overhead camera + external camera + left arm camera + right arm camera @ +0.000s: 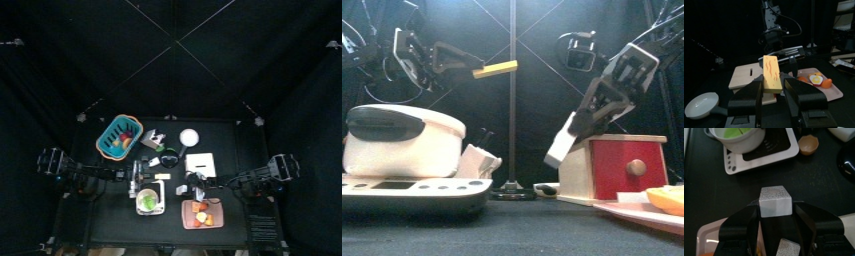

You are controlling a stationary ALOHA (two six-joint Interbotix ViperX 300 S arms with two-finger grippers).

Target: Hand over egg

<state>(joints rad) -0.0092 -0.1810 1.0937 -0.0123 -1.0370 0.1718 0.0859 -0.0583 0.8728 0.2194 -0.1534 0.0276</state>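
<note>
A halved egg [817,79], white with a yellow centre, lies on a pink tray [836,92] beside orange food. My left gripper [771,86] is shut on a yellow block [771,74] with orange streaks and holds it nearly level above the table. In the front view the block [497,69] hangs high in the air. My right gripper [776,210] is shut on a white cube [775,201] above the dark table, near the pink tray's edge [707,235]. In the front view this gripper [561,150] hangs beside a red-fronted wooden box [625,165].
A white cooktop [764,155] carries a pot of green stuff [739,135], with a small brown cup [808,144] beside it. A white cooker [402,135] stands front left. A teal basket [118,138] and a small white frying pan are also on the table.
</note>
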